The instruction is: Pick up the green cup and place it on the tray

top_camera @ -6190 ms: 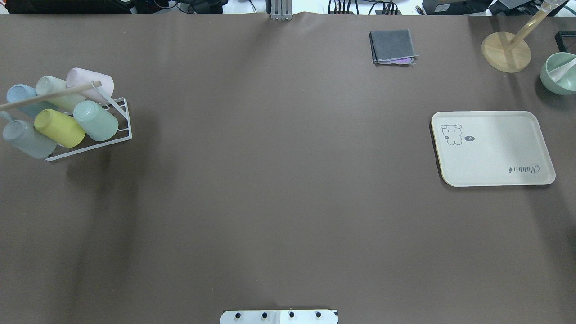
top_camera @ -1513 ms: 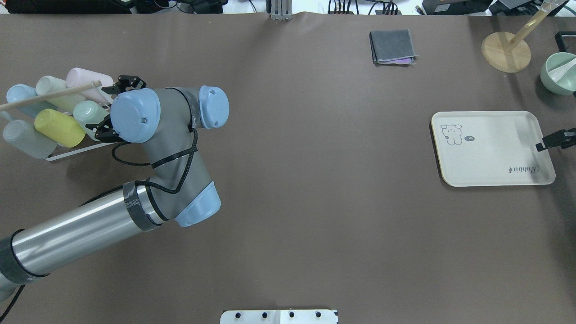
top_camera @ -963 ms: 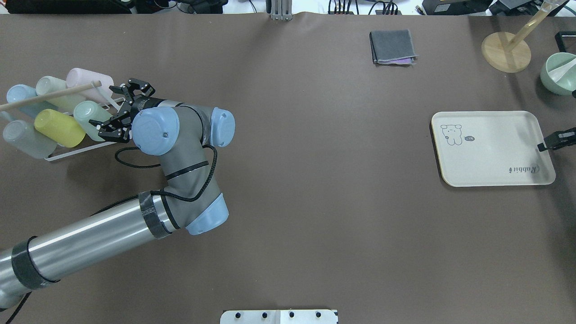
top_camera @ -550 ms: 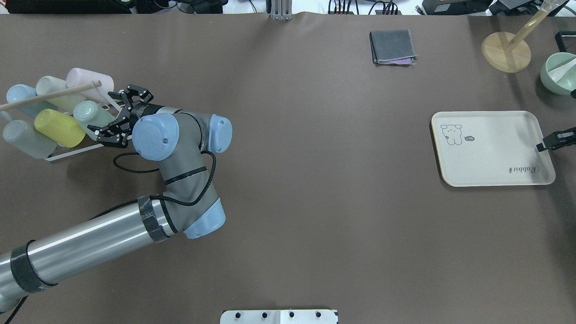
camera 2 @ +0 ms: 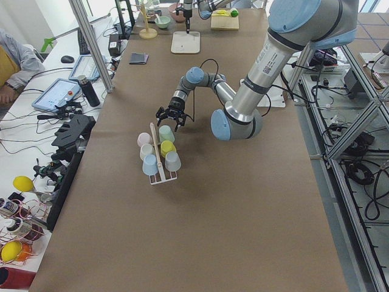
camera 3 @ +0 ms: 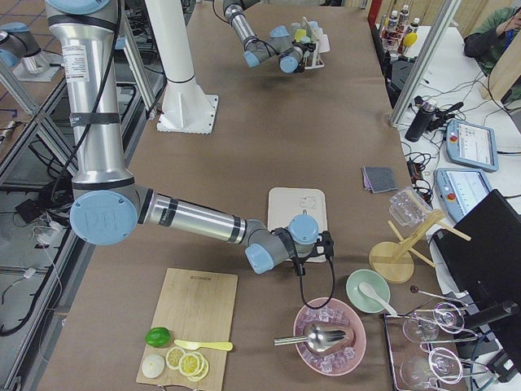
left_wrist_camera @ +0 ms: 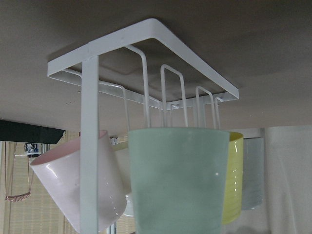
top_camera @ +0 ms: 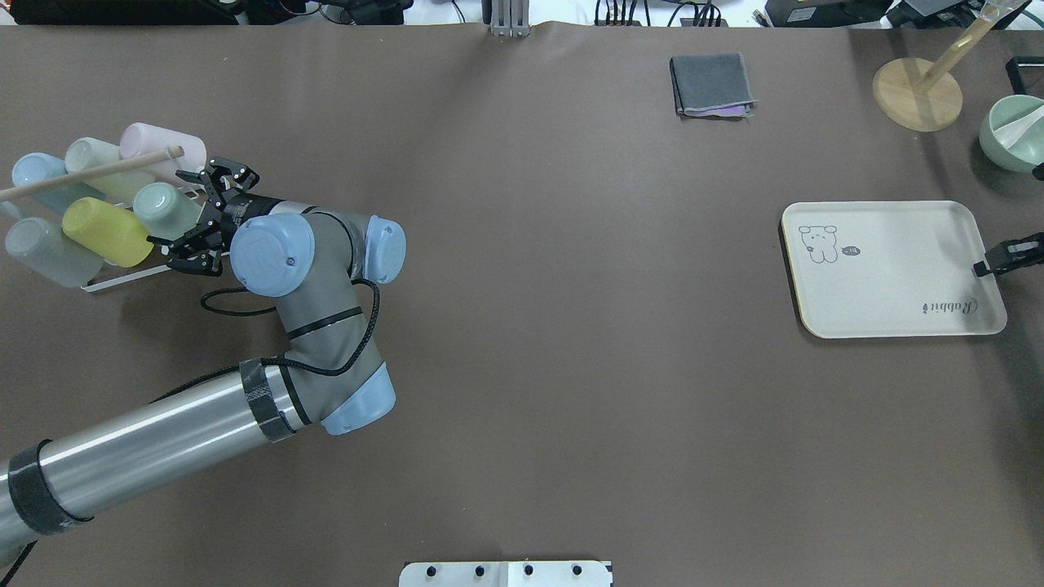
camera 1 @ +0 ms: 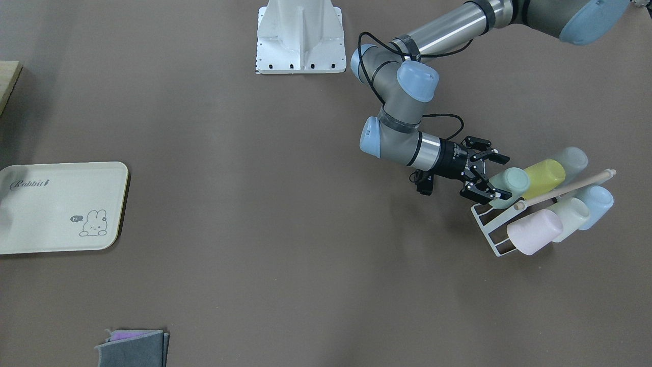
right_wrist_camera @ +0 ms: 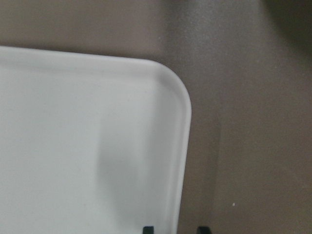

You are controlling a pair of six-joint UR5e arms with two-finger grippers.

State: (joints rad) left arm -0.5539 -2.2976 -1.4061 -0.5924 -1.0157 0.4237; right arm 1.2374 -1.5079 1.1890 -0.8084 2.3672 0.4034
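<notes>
The green cup hangs upside down on a white wire rack at the table's left, base up. It also shows in the front view and fills the left wrist view. My left gripper is open, with one finger on each side of the cup's base end, not closed on it. The cream tray lies far right. My right gripper hovers at the tray's right rim; its two fingertips show a narrow gap.
The rack also holds a yellow cup, a pink cup, a blue cup and a grey cup under a wooden rod. A folded grey cloth, a wooden stand and a green bowl sit at the back.
My left arm came in from the left, then slid its open gripper leftward until the fingers straddle the green cup. The right gripper has stayed at the tray's edge.
</notes>
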